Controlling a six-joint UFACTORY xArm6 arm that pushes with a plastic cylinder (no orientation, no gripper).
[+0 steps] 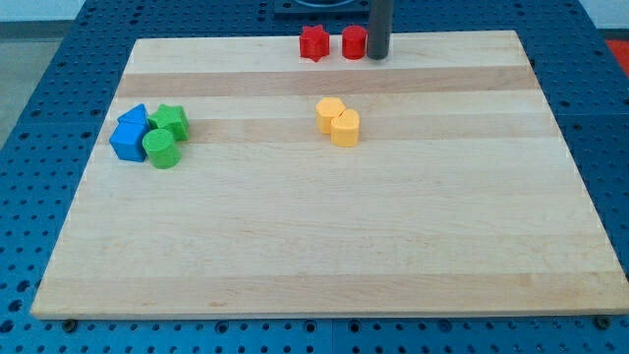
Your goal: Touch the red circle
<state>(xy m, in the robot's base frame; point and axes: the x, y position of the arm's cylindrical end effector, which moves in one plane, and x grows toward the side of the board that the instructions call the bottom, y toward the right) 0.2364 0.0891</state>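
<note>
The red circle (354, 42) stands near the top edge of the wooden board (324, 246), a little right of centre. A red star (314, 43) sits just to its left. My rod comes down from the view's top, and my tip (378, 56) rests on the board right beside the red circle's right side, touching it or nearly so.
Two yellow blocks, a hexagon (330, 113) and a heart (345, 128), sit together mid-board. At the left is a cluster: a blue triangle (134, 117), a blue block (127, 142), a green star (171, 120) and a green cylinder (160, 148).
</note>
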